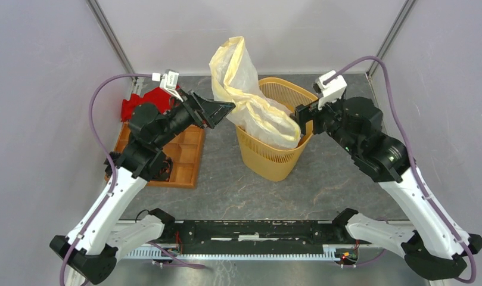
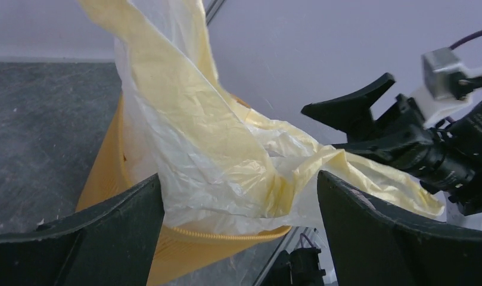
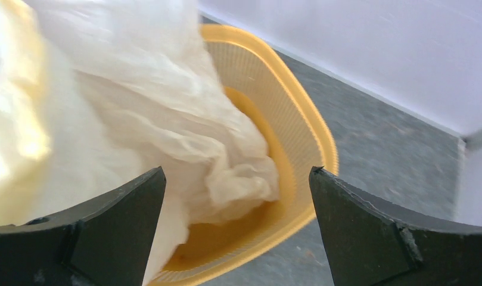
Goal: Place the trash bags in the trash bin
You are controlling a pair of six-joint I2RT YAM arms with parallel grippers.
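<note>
**Your left gripper (image 1: 225,116) and right gripper (image 1: 301,114) stand wide open**

From above, you see them flanking the trash bin (image 1: 268,158), left tips just beside the trash bag (image 1: 250,101), right at the opposite rim. The bag's lower part sits inside the bin; its upper part stands above the rim. Your left wrist view shows fingers (image 2: 119,226) far apart, gripping nothing, the bag (image 2: 190,119) draped over the rim beyond them. Your right wrist view shows jaws equally wide, empty, above bag (image 3: 167,119) and bin (image 3: 304,125).

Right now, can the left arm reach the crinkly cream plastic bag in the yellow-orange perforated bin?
Probably yes: the open left pincer faces the crinkly cream plastic bag over the bin, nothing between.
</note>
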